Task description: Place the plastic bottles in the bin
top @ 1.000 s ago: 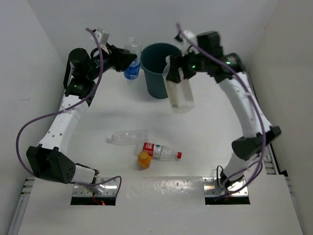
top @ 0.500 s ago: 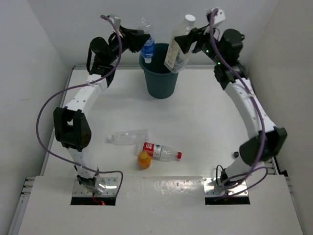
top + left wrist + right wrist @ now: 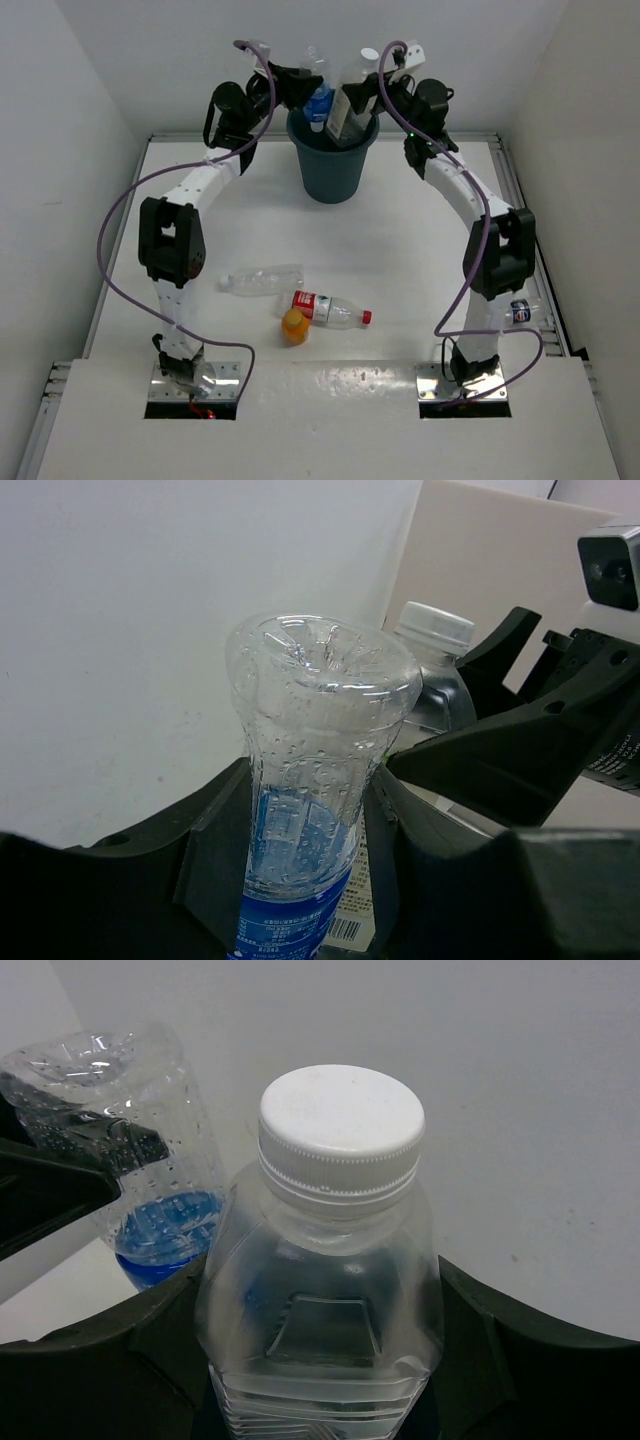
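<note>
Top view: shows a dark teal bin upright at the far middle of the white table, with both arms reaching to it from either side. Shows the left gripper clamped on a clear bottle with a blue label and the right gripper clamped on a squarish clear bottle with a white cap, the two side by side over the bin's mouth; cannot tell whether the lower ends sit inside the rim. Lists four more on the table, well apart from the bin: a crumpled clear bottle lying flat near the middle, a red-labelled bottle with a red cap lying just beside it, a stubby orange bottle touching the red-labelled one, and a small bottle at the right edge by the right arm. Left wrist view: shows black fingers pressed on both sides of the blue-labelled bottle, ribbed base end toward the camera, white cap of the squarish one close behind, against a white wall. Right wrist view: shows black fingers hugging the squarish bottle below the shoulder, cap uppermost, blue-labelled one just beside on the left.
</note>
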